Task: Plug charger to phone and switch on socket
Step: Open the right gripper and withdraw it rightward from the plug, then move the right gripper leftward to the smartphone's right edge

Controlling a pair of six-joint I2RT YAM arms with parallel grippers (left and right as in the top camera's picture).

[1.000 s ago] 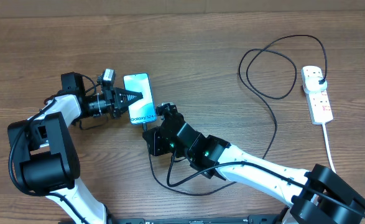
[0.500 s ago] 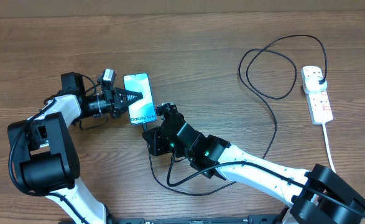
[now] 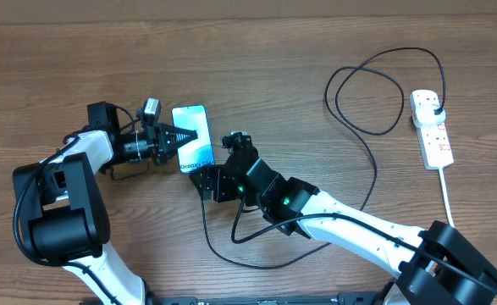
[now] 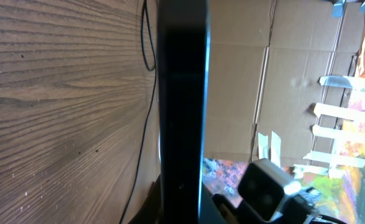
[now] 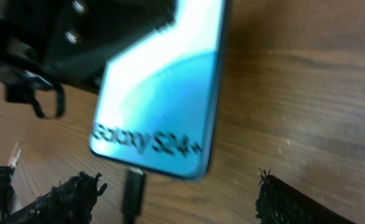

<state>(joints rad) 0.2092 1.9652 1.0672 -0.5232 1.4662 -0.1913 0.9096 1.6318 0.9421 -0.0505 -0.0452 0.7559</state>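
The phone (image 5: 163, 87) shows "Galaxy S24+" in dark letters on its lit blue screen

Wooden table (image 3: 256, 68) under phone (image 3: 194, 138), charger (image 3: 375, 174), socket (image 3: 434, 135).

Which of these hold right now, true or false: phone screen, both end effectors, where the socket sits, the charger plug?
1. The phone has a lit screen reading "Galaxy". True.
2. The right end effector is shut on the charger's connector. False: its fingers stand wide apart, and the connector sits at the phone's bottom edge between them, ungripped.
3. The left end effector is closed on the phone. True.
4. The socket lies beside the left arm. False: it lies near the table's right edge, far from the left arm.
5. The charger's plug sits in the socket. True.
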